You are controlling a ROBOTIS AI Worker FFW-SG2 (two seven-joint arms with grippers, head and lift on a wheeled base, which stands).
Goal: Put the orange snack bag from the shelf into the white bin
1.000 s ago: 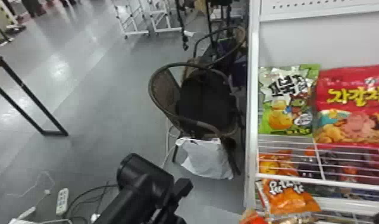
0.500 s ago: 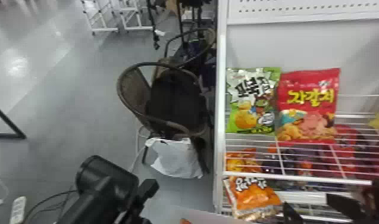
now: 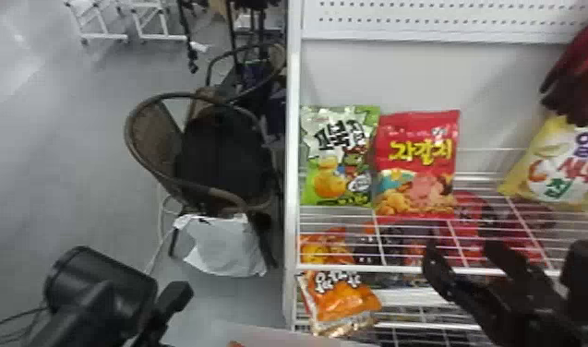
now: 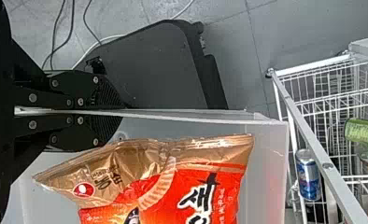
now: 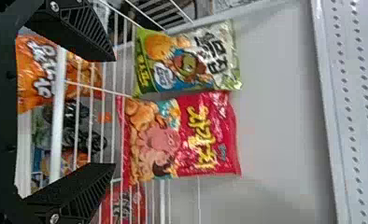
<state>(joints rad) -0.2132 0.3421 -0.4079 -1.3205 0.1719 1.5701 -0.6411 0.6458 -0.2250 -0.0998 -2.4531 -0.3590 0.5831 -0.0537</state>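
An orange snack bag (image 3: 345,300) leans out at the front of the rack's lower level; in the right wrist view the orange snack bag (image 5: 35,74) lies beyond one finger. My right gripper (image 3: 463,254) stands open to the right of it, before the upper wire shelf; in its own view, the right gripper (image 5: 114,112) has nothing between its fingers. My left gripper (image 3: 175,300) is low at the left. In the left wrist view, the left gripper (image 4: 119,112) is shut on the wall of the white bin (image 4: 271,163), which holds an orange-red bag (image 4: 196,186).
Green (image 3: 339,157) and red (image 3: 417,161) snack bags stand on the upper wire shelf, with a yellow bag (image 3: 560,170) farther right. The rack's white upright (image 3: 291,184) borders a chair (image 3: 159,147). A can (image 4: 308,175) stands in a wire rack beyond the bin.
The head view has swung to the right, bringing in the yellow bag. My right gripper has come into sight and risen against the shelf. The left gripper keeps low at the left.
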